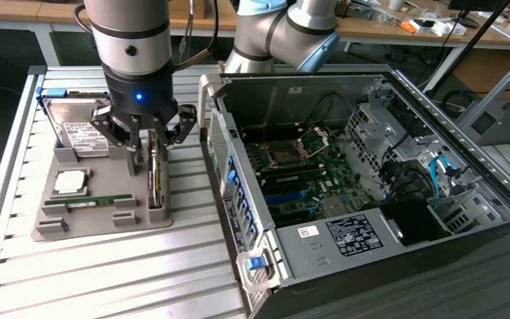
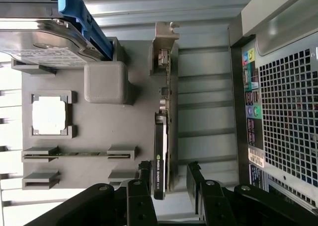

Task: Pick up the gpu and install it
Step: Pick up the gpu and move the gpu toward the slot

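Grey plastic holder lies on a slatted metal table at the exterior view's left, beside an open computer case; the gpu stands on its long edge in a slot along the holder's side nearest the case; the gripper hangs directly over it, pointing straight down, its tips at the card's top edge; a hard drive stands propped near the gripper, so the tool is best kept vertical and clear of it.

Wrist view, looking down along the tool: the gpu runs away as a thin dark strip, its metal bracket at the far end; two black fingers sit one on each side of the card's near end, spread wide and gripping nothing; one finger is just beside the card's black face, while the other stands off with bare table showing between; the card so lies off-centre between them.

For a sound grasp, I judge the tool should sit with the card midway, so both pads meet its flat faces together and do not tip it in its slot; the jaws should stay square to the card's length.
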Robot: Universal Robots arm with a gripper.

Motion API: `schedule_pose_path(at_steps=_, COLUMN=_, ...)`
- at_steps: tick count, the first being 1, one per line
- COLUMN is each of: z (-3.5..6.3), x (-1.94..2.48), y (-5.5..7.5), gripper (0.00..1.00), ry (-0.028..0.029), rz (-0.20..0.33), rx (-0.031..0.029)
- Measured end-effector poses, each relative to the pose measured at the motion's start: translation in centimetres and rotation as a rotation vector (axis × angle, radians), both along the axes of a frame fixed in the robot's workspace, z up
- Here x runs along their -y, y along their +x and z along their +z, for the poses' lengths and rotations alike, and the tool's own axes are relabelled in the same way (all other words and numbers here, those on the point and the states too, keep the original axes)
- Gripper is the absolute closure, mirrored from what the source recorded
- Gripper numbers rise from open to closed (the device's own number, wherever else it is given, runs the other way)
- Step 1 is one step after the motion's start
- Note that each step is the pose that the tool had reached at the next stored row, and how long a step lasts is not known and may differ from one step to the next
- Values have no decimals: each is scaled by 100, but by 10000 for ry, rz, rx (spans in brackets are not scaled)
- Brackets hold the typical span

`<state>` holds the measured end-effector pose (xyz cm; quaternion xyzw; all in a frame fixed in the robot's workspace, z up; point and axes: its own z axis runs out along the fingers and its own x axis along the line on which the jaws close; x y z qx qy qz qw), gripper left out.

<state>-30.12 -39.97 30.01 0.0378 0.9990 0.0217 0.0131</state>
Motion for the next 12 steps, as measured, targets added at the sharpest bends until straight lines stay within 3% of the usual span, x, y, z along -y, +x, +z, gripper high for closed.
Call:
schedule_pose_path(at_steps=4, z=-27, x=-8, y=-4, gripper=58, ry=-3, rz=-2, rx=-2)
schedule_pose_path(at_steps=12, z=-62, x=-90, y=-4, gripper=58, ry=-11, rz=-1, rx=-1)
